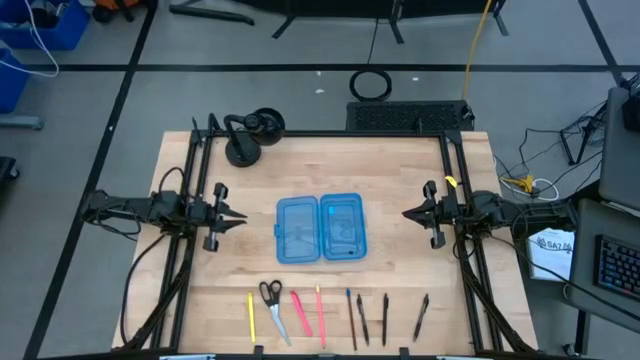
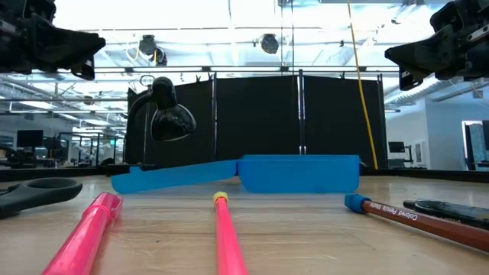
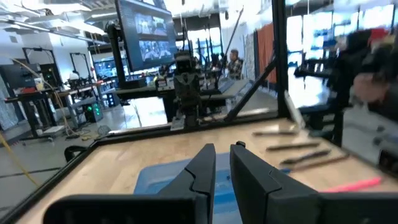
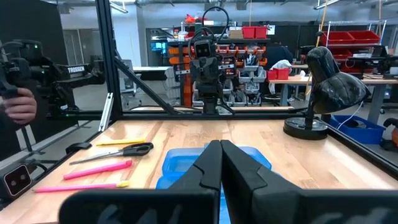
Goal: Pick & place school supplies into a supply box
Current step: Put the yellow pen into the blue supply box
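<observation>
The open translucent blue supply box (image 1: 320,230) lies flat in the middle of the table, both halves facing up; it also shows in the low view (image 2: 252,174). The supplies lie in a row along the near edge: a yellow pencil (image 1: 251,318), black-handled scissors (image 1: 272,304), two pink markers (image 1: 301,312) (image 1: 320,313), a reddish-brown colored pencil with a blue end (image 1: 350,316) and several dark pens (image 1: 386,315). My left gripper (image 1: 242,217) hovers left of the box with a narrow gap between its fingers (image 3: 222,167). My right gripper (image 1: 406,213) hovers right of the box, shut (image 4: 219,155).
A black desk lamp (image 1: 250,135) stands at the far left corner of the table. Black frame rails (image 1: 190,250) run along the left and right sides. Bare wood lies between the box and the row of supplies. A person's hand (image 4: 18,106) shows beyond the table's edge.
</observation>
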You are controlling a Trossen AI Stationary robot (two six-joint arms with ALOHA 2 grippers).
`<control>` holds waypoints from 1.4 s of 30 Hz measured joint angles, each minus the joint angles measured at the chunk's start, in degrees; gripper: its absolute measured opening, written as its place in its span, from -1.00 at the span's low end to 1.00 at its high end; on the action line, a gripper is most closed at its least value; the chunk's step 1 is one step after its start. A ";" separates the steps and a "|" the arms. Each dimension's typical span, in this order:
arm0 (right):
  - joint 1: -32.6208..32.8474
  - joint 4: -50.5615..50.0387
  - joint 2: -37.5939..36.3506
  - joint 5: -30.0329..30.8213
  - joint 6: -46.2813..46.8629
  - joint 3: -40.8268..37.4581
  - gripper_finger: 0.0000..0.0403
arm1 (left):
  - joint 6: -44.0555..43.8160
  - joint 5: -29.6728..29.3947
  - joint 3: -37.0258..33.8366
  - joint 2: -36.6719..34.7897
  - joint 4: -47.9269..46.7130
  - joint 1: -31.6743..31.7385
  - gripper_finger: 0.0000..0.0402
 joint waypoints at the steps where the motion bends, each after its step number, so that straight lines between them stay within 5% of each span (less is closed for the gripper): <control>1: 0.00 0.00 -0.01 0.02 -0.19 -0.01 -1.00 | -2.47 0.23 0.00 0.00 0.30 0.00 -0.74; 8: 0.00 -0.32 0.09 0.02 -0.43 -0.01 -1.00 | -21.24 -0.42 0.02 0.02 1.86 -0.01 -0.74; 12: 0.00 -0.66 0.13 0.02 -0.61 0.00 -1.00 | -24.76 -8.13 0.49 0.02 6.76 0.04 -0.74; 17: 0.00 -1.40 0.16 -0.02 -4.05 -0.01 -1.00 | -26.60 -9.31 7.06 4.74 0.81 -1.46 -0.75; 21: 0.00 -1.27 0.22 -0.01 -8.81 -0.01 -1.00 | -33.47 -16.23 14.18 17.84 -2.56 -3.74 -0.75; 24: 0.00 -1.31 0.22 -0.01 -11.54 -0.02 -1.00 | -37.24 -15.76 23.62 29.84 -6.61 -6.90 -0.75; 27: 0.00 -0.91 0.24 -0.01 -11.82 -0.02 -1.00 | -44.92 -16.40 36.76 42.06 -20.62 -11.73 -0.75; 34: 0.00 1.33 0.22 -0.01 -12.38 0.00 -1.00 | -80.56 -17.58 65.67 70.65 -60.41 -23.07 -0.75; 42: 0.00 2.27 0.22 -0.01 -9.70 -0.02 -1.00 | -116.02 -14.96 83.49 92.93 -73.95 -32.78 -0.75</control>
